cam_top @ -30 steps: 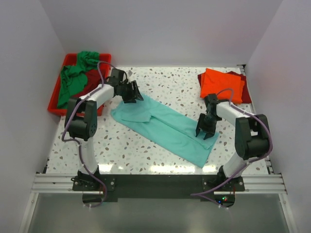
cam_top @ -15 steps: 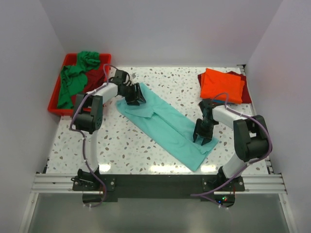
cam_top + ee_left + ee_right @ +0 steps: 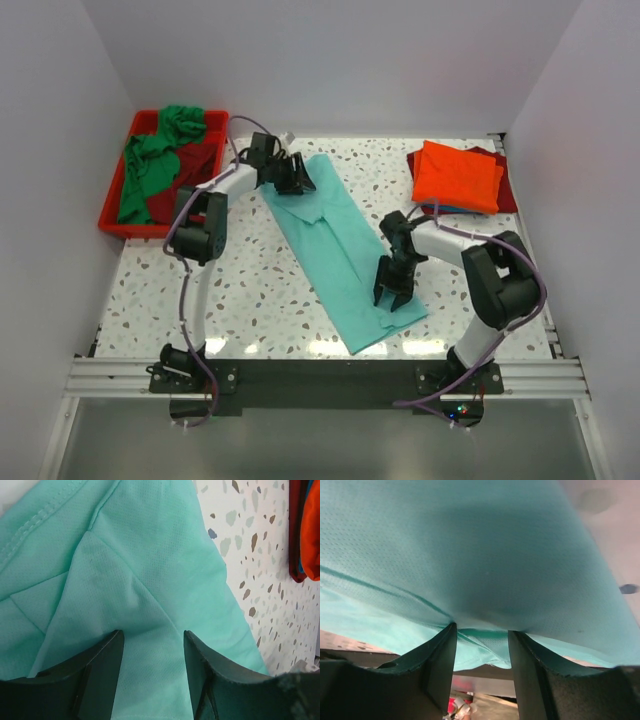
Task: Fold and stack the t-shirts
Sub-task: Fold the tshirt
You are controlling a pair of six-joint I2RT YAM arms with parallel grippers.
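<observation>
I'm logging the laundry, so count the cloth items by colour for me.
Light teal t-shirt: 1
Orange t-shirt: 1
Green t-shirt: 1
Dark red t-shirts: 2, one in the red tray, one under the orange
Total: 5, blue sliver there unclear

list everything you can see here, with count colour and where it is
teal t-shirt: 1, light teal, folded into a long strip lying diagonally mid-table
orange t-shirt: 1, bright orange, folded, far right, top of a stack
dark red t-shirt: 1, dark red, under the orange one
tray: 1, red, far left
green t-shirt: 1, green, crumpled in the tray
dark red cloth: 1, dark red, in the tray beside the green one
table: 1, white speckled
left gripper: 1, black, open, pressing on the strip's far end
right gripper: 1, black, open, pressing on its near right part
</observation>
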